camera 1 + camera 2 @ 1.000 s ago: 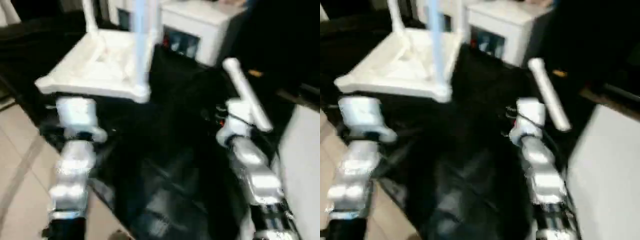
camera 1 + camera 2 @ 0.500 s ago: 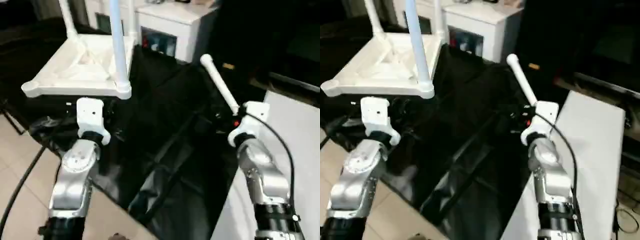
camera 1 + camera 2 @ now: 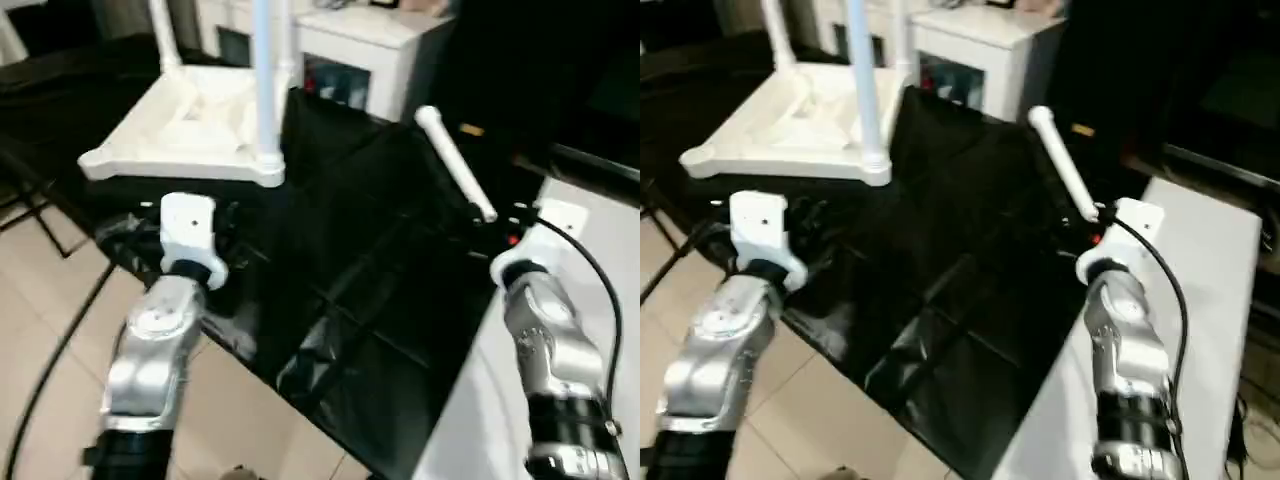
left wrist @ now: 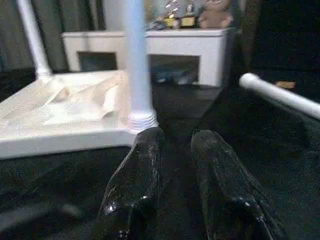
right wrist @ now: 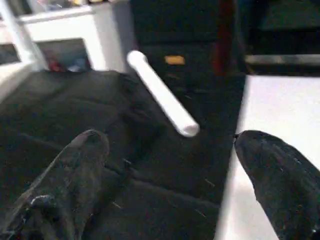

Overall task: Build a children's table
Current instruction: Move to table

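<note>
Black crinkled sheeting [image 3: 350, 300] covers the work surface, and on it the small white plastic table top [image 3: 190, 125] lies upside down with its ribbed underside up and round tapering white legs [image 3: 263, 80] standing in its corners, just beyond the left gripper [image 4: 172, 142], whose two black fingers [image 4: 135, 175] stand a narrow gap apart with nothing between them. One loose round white leg [image 5: 162, 95] lies on the sheeting ahead of the right gripper [image 5: 170, 150], whose fingers [image 5: 75, 170] are spread wide and empty, its far finger over a flat white board [image 3: 1200, 300]; a white cabinet [image 3: 385, 45] stands behind the table.

Dim room, soft motion blur (wrist views blurriest).
</note>
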Controlling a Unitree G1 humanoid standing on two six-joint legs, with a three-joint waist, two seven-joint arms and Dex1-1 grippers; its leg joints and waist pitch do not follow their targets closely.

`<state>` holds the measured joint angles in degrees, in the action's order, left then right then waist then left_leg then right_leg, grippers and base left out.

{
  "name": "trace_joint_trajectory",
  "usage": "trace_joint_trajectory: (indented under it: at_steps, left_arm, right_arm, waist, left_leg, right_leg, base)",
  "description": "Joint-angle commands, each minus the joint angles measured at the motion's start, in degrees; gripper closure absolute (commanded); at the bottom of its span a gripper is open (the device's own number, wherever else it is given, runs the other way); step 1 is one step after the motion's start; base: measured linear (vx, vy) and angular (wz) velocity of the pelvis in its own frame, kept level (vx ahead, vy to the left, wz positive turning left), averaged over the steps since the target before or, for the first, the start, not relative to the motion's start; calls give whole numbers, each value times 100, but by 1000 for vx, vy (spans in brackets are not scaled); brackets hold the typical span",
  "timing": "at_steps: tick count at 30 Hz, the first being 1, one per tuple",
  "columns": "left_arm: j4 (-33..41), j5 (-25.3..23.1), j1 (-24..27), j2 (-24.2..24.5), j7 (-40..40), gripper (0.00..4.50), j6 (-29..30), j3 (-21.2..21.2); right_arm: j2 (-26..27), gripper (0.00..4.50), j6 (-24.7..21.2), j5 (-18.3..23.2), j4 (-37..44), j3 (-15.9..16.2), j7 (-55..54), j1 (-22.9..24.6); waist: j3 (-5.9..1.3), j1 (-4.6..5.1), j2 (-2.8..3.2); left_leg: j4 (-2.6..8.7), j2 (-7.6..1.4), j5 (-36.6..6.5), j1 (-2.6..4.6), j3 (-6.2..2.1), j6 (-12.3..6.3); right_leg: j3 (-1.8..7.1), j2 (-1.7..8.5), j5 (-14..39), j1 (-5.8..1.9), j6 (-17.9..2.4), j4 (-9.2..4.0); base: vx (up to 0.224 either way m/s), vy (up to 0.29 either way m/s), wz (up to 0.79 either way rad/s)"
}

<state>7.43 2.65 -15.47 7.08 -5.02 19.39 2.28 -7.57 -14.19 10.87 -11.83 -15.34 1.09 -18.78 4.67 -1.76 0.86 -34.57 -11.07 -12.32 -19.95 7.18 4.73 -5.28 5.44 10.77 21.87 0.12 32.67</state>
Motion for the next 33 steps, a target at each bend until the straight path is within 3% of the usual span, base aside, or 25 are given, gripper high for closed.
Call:
trace_joint_trajectory:
  at_steps: [1, 2, 3, 4, 5, 6, 7, 8, 9, 10, 11, 12, 13, 16, 18, 19, 22, 24, 27, 28, 29, 30, 31, 32, 33]
  left_arm:
    - [-61, -74, 5, 30, 82, 328, 66, -36]
    - [-74, -72, 26, 36, 74, 328, 18, -33]
    - [-66, -70, 38, 39, 66, 328, 1, -34]
    - [-66, -70, 38, 39, 66, 328, 1, -34]
    - [-49, -75, 44, 35, 56, 328, -20, -33]
    - [-35, -68, 45, 31, 50, 328, -15, -22]
    - [-29, -66, 45, 28, 48, 328, -13, -15]
    - [-21, -46, 44, 12, 31, 328, -24, 2]
    - [-18, -42, 48, 1, 26, 328, -30, 10]
    - [-13, -37, 52, -5, 33, 328, -39, 14]
    - [-7, -28, 54, -12, 41, 328, -39, 19]
    - [2, -21, 59, -9, 51, 328, -32, 20]
    - [9, -17, 65, -10, 54, 328, -31, 20]
    - [46, 9, 102, -16, 67, 328, -35, 33]
    - [66, 9, 124, -18, 64, 328, -41, 45]
    - [84, 16, 144, -26, 58, 328, -42, 64]
    - [110, 4, 172, -18, 57, 328, -37, 77]
    - [121, 8, 181, -15, 65, 328, -39, 92]
    - [132, 19, 191, -7, 66, 328, -32, 115]
    - [135, 23, 195, -9, 67, 328, -34, 131]
    - [136, 29, 199, -11, 68, 328, -40, 148]
    - [135, 21, 199, -8, 70, 328, -30, 153]
    - [134, 22, 198, -11, 73, 328, -37, 157]
    - [133, 57, 203, -46, 93, 328, -73, 202]
    - [140, 59, 205, -46, 103, 328, -55, 215]
  right_arm:
    - [-74, 9, -122, -70, 137, 72, 19, 30]
    - [-77, 9, -111, -85, 207, 116, 61, 83]
    - [-67, 9, -110, -86, 257, 128, 67, 123]
    - [-67, 9, -110, -86, 257, 128, 67, 123]
    - [-50, 9, -107, -80, 297, 135, 64, 163]
    - [-36, 9, -123, -81, 329, 167, 78, 200]
    - [-30, 9, -131, -82, 344, 187, 87, 219]
    - [4, 9, -131, -59, 362, 193, 88, 230]
    - [26, 9, -131, -57, 373, 206, 85, 234]
    - [30, 9, -134, -73, 383, 233, 76, 231]
    - [31, 9, -138, -83, 392, 259, 79, 222]
    - [27, 9, -162, -88, 416, 289, 93, 215]
    - [25, 9, -170, -88, 427, 301, 103, 214]
    - [7, 9, -200, -77, 458, 340, 144, 216]
    - [-2, 9, -210, -71, 458, 353, 163, 214]
    - [-3, 9, -217, -72, 466, 368, 172, 215]
    - [-4, 9, -236, -61, 498, 398, 173, 225]
    - [-11, 9, -239, -61, 481, 431, 192, 219]
    - [-17, 9, -244, -73, 480, 479, 210, 214]
    - [-20, 9, -245, -74, 482, 480, 213, 211]
    - [-22, 9, -244, -78, 481, 481, 213, 207]
    - [-28, 9, -243, -83, 475, 479, 211, 202]
    - [-29, 9, -244, -84, 473, 478, 210, 200]
    - [-35, 9, -249, -91, 465, 472, 205, 194]
    - [-40, 9, -250, -95, 459, 469, 203, 191]
  waist:
    - [-234, -10, -131]
    - [-242, -6, -243]
    - [-236, 62, -256]
    - [-331, 90, -122]
    - [-342, 97, 105]
    - [-307, -114, 229]
    - [-256, -150, 238]
    - [-263, -127, 103]
    - [-260, -209, -293]
    - [-237, -27, -340]
    - [-331, -231, -365]
    - [-359, -320, -218]
    - [-352, -173, -176]
    - [-420, 28, 22]
    - [-334, 64, -87]
    - [-354, 11, -159]
    - [-484, -144, -162]
    - [-567, -120, -152]
    - [-703, -31, -143]
    - [-695, 13, -183]
    - [-672, 14, -265]
    - [-639, -28, -332]
    - [-618, -200, -473]
    - [-611, -362, -406]
    - [-560, -511, -338]
  left_leg:
    - [747, -149, -4073, 95, 6, -11]
    - [-69, 285, -2706, 514, 201, 36]
    - [-225, 321, -2170, 443, 208, -47]
    - [27, 191, -1900, 79, 105, -130]
    - [429, -133, -2741, -167, -86, -135]
    - [926, -518, -3693, -438, -169, -169]
    - [1118, -526, -4642, -283, -13, -173]
    - [1151, -570, -4841, -119, -43, -190]
    - [264, -42, -3756, 398, 137, 162]
    - [-780, 257, -1841, 503, 215, -18]
    - [-308, 144, -1226, -72, 84, -332]
    - [-92, 70, -1304, 88, 69, -379]
    - [312, 22, -1868, 286, 48, -389]
    - [651, -199, -2255, 551, -77, -613]
    - [621, -108, -2637, 508, 71, -660]
    - [522, 23, -2415, 373, 182, -661]
    - [393, 142, -822, 168, 237, -904]
    - [406, 149, -162, 287, 202, -1140]
    - [289, 173, 1583, 674, -42, -2150]
    - [206, 142, 2168, 878, -189, -2531]
    - [109, 219, 2340, 881, -222, -2661]
    - [37, 435, 2156, 654, -110, -2606]
    - [-243, 783, 969, -81, 80, -2382]
    - [-423, 618, 401, -291, 28, -2079]
    - [-597, 300, -48, -545, -102, -1269]
  right_leg:
    - [193, 134, 2956, -116, -18, -359]
    - [-22, 318, 5386, 401, 457, -1088]
    - [-95, 415, 5798, 366, 583, -1161]
    - [-375, 396, 5240, -99, 748, -1029]
    - [-631, 206, 4151, -451, 829, -716]
    - [-268, 143, 2913, -704, 389, 386]
    - [-43, 47, 988, -467, -185, 720]
    - [176, 78, 1377, -482, -93, 843]
    - [300, 252, 5267, 120, 500, -334]
    - [234, 667, 7323, 365, 311, -872]
    - [589, 770, 6462, -437, 49, -609]
    - [559, 708, 5954, -396, -135, -549]
    - [274, 247, 4626, -248, -458, -332]
    - [50, 65, 1705, -284, -1293, -104]
    - [124, 159, 1905, -334, -1477, -216]
    - [255, 240, 2521, -522, -1473, -331]
    - [396, 255, 2303, -828, -1536, -357]
    - [295, 96, 1203, -752, -1717, -168]
    - [108, -117, -367, -507, -1686, 170]
    - [103, -122, -566, -309, -1471, 285]
    - [216, -76, -769, -301, -1271, 322]
    - [351, -82, -964, -519, -1297, 276]
    - [856, 96, -1458, -1221, -1632, 118]
    - [1116, 463, -1629, -1394, -2076, -19]
    - [1339, 632, -2680, -1496, -2647, -54]
  base:
    - [-14, -61, 1]
    - [-6, -62, -11]
    - [-6, -62, -11]
    - [11, -13, -37]
    - [71, 16, -15]
    - [71, 16, -15]
    - [0, 0, 0]
    - [62, -89, 1]
    - [62, -89, 1]
    - [136, -9, -13]
    - [131, 62, -6]
    - [131, 62, -6]
    - [0, 0, 0]
    - [18, 12, -1]
    - [73, 37, -1]
    - [87, 26, 4]
    - [118, 16, 9]
    - [150, 4, 9]
    - [193, -5, 10]
    - [206, -22, 18]
    - [180, -11, 20]
    - [180, -11, 20]
    - [158, 26, 27]
    - [109, 54, 42]
    - [109, 54, 42]
